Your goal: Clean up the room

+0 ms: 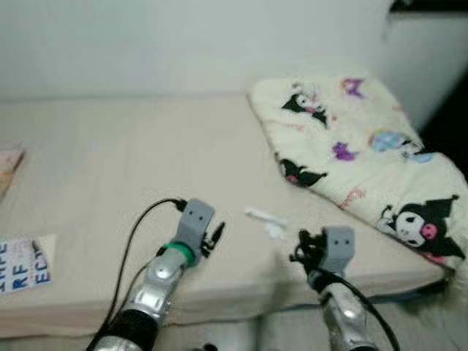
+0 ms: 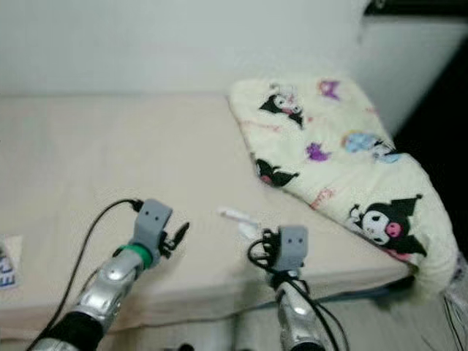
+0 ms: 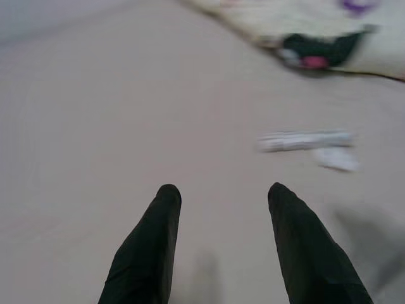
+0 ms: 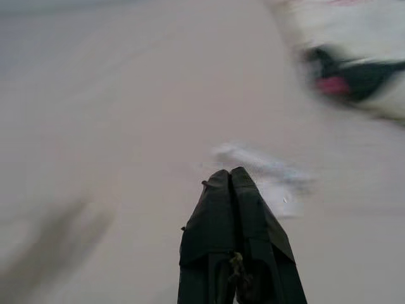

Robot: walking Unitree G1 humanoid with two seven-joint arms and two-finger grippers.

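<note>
Two grippers held over a beige bed, with small white scraps lying between them.

At the far left edge of the bed [image 1: 110, 168] a printed sheet with blue letters [image 1: 22, 265] is seen lying flat, and part of a pale book or card [image 1: 9, 167] further back. The left gripper [image 3: 221, 202] is held well above the mattress near its front edge, its jaws released and spread apart. Ahead of it, between the two arms, a thin white strip of paper [image 1: 265, 216] is laid flat, its long axis running slantwise toward the right, with a smaller white scrap [image 1: 275, 230] just beside its right end. The right gripper [image 4: 233, 180] is held near these scraps, its jaws clenched together on nothing. At the right, a cream blanket with cartoon figures [image 1: 351, 153] is spread over the bed's corner.
</note>
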